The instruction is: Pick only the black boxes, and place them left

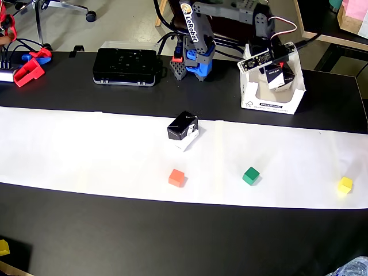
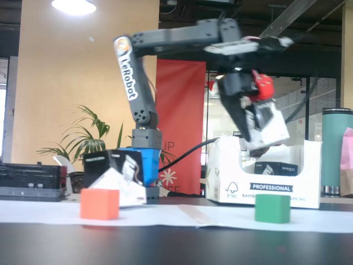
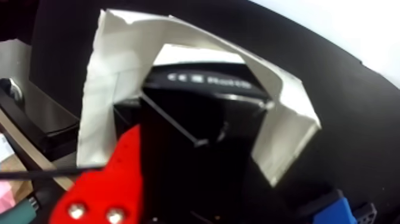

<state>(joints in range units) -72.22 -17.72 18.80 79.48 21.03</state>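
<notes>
**Black box held over the tray**

We saw the pincer [image 2: 263, 128] clamped on a black box [image 2: 268, 126] above the white tray [image 2: 276, 187], marked "FSC" and "PROFESSIONAL". The arm [image 2: 128, 70] read "LeRobot". Another black box [image 1: 183, 127] lay well apart from it.

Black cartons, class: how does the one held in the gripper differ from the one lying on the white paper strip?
The held black-and-white carton hangs tilted in the gripper above the white cardboard tray; the other black-and-white carton rests untouched on the white paper strip. The held one is well to the right of the arm's base; the other lies farther out, near the orange cube. Both share black faces and white sides.
</notes>
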